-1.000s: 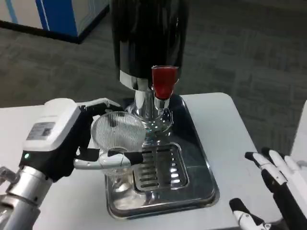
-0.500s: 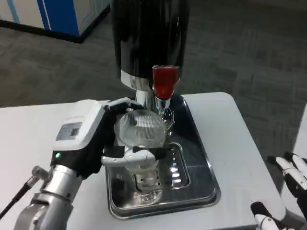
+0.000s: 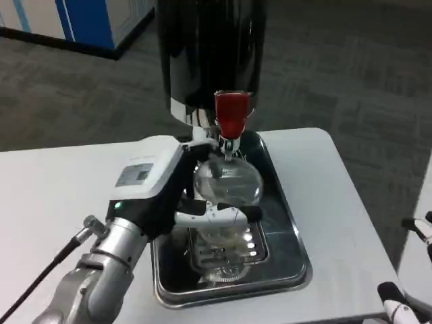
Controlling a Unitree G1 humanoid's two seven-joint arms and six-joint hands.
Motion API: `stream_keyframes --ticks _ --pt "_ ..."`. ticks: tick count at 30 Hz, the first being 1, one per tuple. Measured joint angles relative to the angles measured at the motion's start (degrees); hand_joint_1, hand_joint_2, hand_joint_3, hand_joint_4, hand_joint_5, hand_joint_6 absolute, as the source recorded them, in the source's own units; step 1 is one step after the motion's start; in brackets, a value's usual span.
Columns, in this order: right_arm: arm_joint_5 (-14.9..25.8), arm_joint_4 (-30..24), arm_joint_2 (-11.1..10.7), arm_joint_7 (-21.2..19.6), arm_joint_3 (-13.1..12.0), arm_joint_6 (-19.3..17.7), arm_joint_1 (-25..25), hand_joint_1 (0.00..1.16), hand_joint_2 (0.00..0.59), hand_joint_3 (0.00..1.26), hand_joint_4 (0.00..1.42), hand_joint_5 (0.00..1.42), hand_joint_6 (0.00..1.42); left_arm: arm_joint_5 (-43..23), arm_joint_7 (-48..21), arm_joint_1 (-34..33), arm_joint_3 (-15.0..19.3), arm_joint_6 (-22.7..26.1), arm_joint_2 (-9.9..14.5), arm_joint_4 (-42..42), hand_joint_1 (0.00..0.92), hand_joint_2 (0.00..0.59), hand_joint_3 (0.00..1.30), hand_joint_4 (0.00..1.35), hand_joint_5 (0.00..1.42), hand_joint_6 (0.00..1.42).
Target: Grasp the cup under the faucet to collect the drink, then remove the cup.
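The left hand holds the clear cup right under the faucet (no drink shows in it yet), so filling and taking it away are left.

A white table with a rounded far corner spans the lower frame. Beyond it lies grey, mottled carpet floor, dimly and evenly lit. At the upper left stands a blue-and-white cabinet on a dark base. A pale edge of another white surface shows at the right border.
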Motion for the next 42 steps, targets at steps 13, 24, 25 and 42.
stream_keyframes --ticks 13,24,25,42 --pt "2.8 0.0 0.1 -0.7 -1.6 -0.9 1.8 0.26 0.406 0.11 0.00 0.01 0.00 -0.5 -4.3 1.4 -0.8 1.8 1.7 -6.3 0.099 0.067 0.25 0.26 0.66 0.92" --pt "3.0 0.0 -0.1 -0.7 -0.4 -0.5 1.0 0.26 0.406 0.11 0.00 0.01 0.00 -0.1 -5.8 5.2 0.6 5.2 4.6 -15.4 0.097 0.073 0.28 0.24 0.57 0.83" --pt "3.0 0.0 -0.2 -0.7 -0.3 -0.4 0.8 0.27 0.406 0.11 0.00 0.01 0.00 -0.2 -6.4 5.9 0.9 5.5 5.0 -16.5 0.095 0.070 0.29 0.24 0.57 0.82" --pt "1.5 0.2 -0.1 -0.9 2.6 1.1 0.0 0.27 0.410 0.11 0.00 0.01 0.00 -20.1 -11.2 25.3 18.9 -3.9 10.3 -34.4 0.054 0.139 0.59 0.60 0.81 1.04"
